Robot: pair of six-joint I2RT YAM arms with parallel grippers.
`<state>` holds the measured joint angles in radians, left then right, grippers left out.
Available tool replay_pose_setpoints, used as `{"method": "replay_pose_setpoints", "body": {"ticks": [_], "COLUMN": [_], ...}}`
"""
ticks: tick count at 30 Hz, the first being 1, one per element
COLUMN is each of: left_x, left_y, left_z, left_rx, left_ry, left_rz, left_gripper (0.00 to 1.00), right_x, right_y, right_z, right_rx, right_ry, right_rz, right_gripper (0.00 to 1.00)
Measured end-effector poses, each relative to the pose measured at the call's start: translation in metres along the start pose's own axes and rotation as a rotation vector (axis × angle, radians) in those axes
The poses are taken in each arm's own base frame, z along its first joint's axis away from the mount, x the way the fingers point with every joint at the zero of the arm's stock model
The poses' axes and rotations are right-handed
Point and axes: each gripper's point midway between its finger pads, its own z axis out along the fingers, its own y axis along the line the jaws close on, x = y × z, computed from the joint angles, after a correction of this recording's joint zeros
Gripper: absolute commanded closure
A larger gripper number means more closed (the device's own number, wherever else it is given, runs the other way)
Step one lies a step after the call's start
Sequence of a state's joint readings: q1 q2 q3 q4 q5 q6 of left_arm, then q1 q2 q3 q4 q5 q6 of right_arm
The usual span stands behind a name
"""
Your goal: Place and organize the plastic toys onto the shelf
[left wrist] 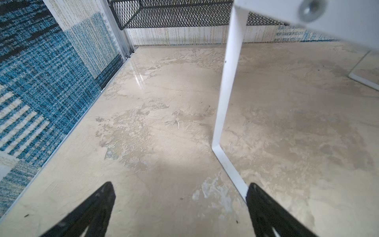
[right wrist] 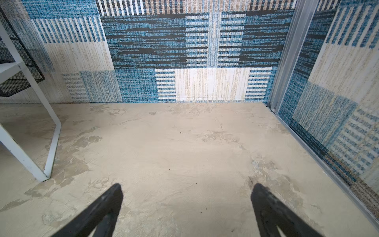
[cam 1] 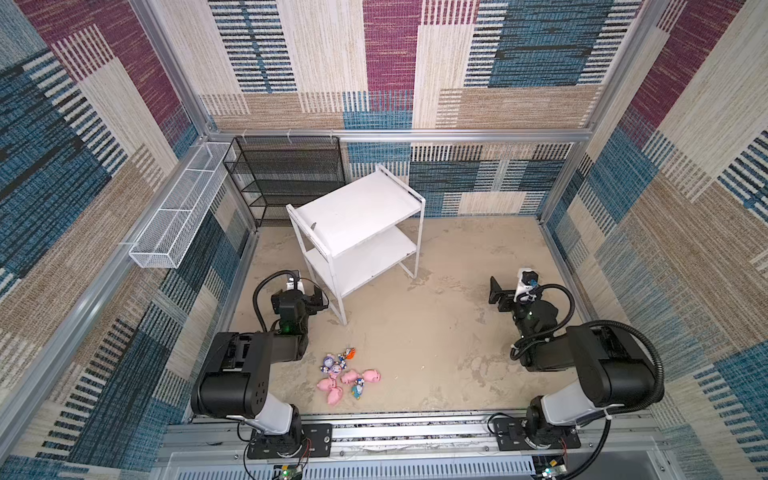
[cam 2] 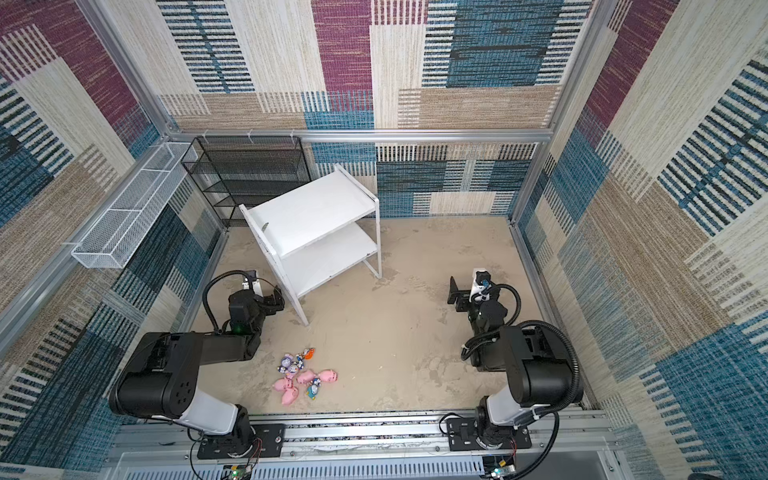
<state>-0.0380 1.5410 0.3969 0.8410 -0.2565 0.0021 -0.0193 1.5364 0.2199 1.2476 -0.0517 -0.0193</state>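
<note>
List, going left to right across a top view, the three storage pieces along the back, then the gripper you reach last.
white wire basket → black mesh rack → white shelf → right gripper

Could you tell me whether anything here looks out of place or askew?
The white shelf stands turned at an angle to the back wall. The plastic toys lie in a jumbled heap on the floor, none shelved.
</note>
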Motion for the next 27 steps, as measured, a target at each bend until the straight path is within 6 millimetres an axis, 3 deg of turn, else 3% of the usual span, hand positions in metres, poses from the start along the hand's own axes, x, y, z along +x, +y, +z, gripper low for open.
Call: {"method": "replay_pose_setpoints", "body": {"ticks": [27], "left_x": [-0.0006], "left_y": [0.0008], "left_z": [0.0000], "left_rx": [-0.001], "left_ry": [-0.001], "left_rz": [-0.001], "left_gripper": [0.02], "right_x": [0.0000], "right_y": [0.0000], "right_z": [0.0000], "right_rx": [0.000], "right_ry": [0.000], "right_rz": [0.000], "right_gripper": [0.00]}}
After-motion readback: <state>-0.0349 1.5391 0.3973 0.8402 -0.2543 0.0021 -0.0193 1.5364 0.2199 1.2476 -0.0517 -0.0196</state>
